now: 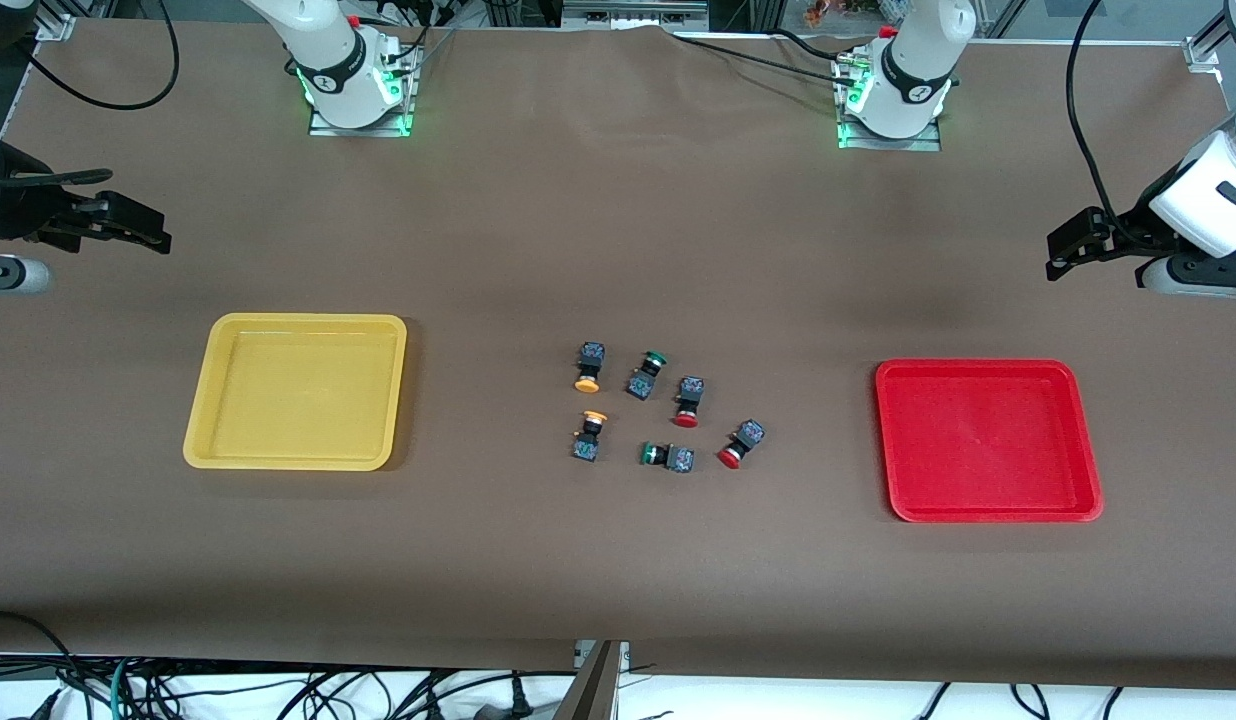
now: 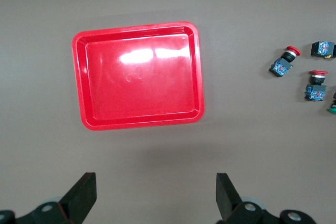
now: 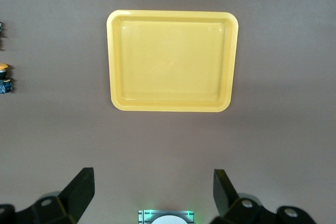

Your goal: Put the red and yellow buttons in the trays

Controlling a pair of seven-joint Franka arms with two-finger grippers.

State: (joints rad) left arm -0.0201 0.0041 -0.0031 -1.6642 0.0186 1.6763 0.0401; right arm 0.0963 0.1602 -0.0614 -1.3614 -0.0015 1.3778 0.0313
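The yellow tray (image 1: 308,320) lies empty toward the right arm's end, and the red tray (image 1: 978,366) lies empty toward the left arm's end. Between them lie two yellow-capped buttons (image 1: 587,370) (image 1: 589,436) and two red-capped buttons (image 1: 687,401) (image 1: 741,444). My left gripper (image 1: 1068,250) is open and empty, up over bare table at its end. Its wrist view (image 2: 156,182) shows the red tray (image 2: 136,29) and both red buttons (image 2: 283,62) (image 2: 316,85). My right gripper (image 1: 138,225) is open and empty over bare table at its end. Its wrist view (image 3: 153,177) shows the yellow tray (image 3: 173,14) and one yellow button (image 3: 4,77).
Two green-capped switches (image 1: 646,374) (image 1: 668,456) lie among the buttons. The arm bases (image 1: 358,85) (image 1: 893,100) stand at the table's edge farthest from the front camera. Cables hang below the nearest edge.
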